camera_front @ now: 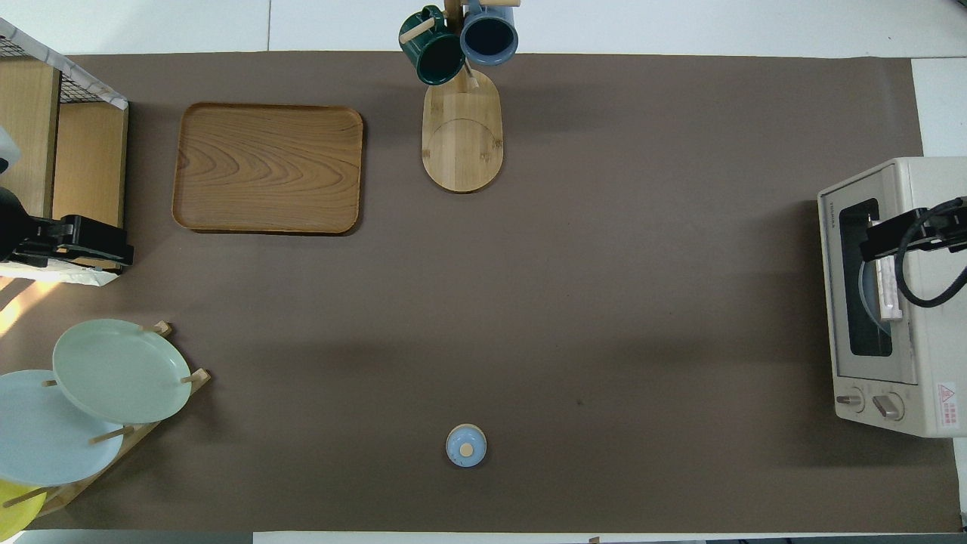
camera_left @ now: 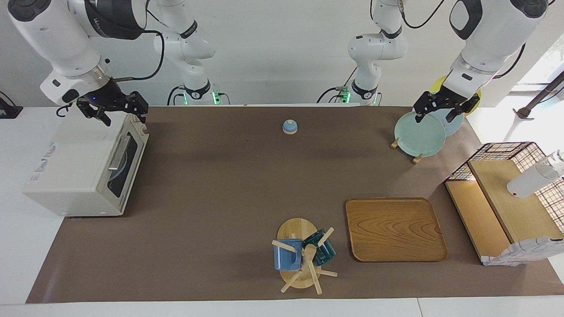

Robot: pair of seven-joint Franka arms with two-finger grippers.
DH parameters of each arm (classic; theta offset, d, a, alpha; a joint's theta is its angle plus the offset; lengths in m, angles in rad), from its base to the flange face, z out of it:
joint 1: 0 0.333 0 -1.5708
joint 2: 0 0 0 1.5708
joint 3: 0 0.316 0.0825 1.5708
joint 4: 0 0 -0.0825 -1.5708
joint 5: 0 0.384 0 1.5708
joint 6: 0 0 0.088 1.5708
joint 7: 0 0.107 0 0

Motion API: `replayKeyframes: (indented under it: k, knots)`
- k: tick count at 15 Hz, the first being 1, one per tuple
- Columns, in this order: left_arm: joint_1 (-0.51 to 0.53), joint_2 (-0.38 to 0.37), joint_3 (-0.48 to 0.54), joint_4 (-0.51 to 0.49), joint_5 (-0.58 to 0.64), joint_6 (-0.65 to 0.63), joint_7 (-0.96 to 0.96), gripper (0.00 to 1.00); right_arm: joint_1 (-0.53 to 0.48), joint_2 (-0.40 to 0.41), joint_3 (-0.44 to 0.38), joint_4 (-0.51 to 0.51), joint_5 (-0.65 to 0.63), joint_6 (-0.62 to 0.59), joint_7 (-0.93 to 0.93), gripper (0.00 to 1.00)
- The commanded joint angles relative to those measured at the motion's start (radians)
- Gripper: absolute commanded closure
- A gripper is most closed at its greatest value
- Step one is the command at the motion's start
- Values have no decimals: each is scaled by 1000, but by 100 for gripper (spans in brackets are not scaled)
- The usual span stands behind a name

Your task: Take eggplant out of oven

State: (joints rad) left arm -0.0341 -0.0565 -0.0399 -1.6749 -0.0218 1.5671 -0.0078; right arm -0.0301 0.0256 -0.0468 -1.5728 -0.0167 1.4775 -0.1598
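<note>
My right gripper (camera_left: 119, 112) hangs over the oven (camera_left: 75, 171) at its door's top edge, fingers apart, nothing held. The door is shut; I see no eggplant, presumably inside. Overhead shows the knobs. The left gripper (camera_left: 440, 110) waits open near the plates (camera_left: 418, 134).

A brown mat on a white table, with a white wall close by.

The brown mat (camera_left: 211, 185) covers most of the white table (camera_left: 26, 246). The white wall (camera_left: 273, 53) rises by the mat's edge. Bright daylight comes through a window (camera_left: 546, 61) near the mat's corner.
</note>
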Motion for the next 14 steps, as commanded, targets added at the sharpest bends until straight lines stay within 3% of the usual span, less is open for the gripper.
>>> replayKeyframes:
  k: [1, 6, 7, 8, 9, 10, 14]
  knots:
    - [13, -2, -11, 11, -3, -18, -8, 0, -7, -24, 4, -26, 17, 7, 16, 0]
    - [13, -3, -11, 11, -3, -18, -8, 0, -8, -26, 2, -24, 17, 4, -13, 0]
    - [13, -3, -11, 11, -3, -18, -8, 0, -10, -27, -1, -26, 18, 9, -64, 24]
    - [13, -2, -11, 11, -3, -18, -8, 0, -10, -27, -1, -33, 15, 18, -69, 64]
    - [13, -2, -11, 11, -3, -18, -8, 0, -13, -33, -1, -64, 11, 67, -78, 92]
    - [13, -2, -11, 11, -3, -18, -8, 0, -24, -47, 1, -113, 9, 123, -84, 100]
    - [13, -3, -11, 11, -3, -18, -8, 0, -17, -52, 8, -177, -67, 181, -122, 100]
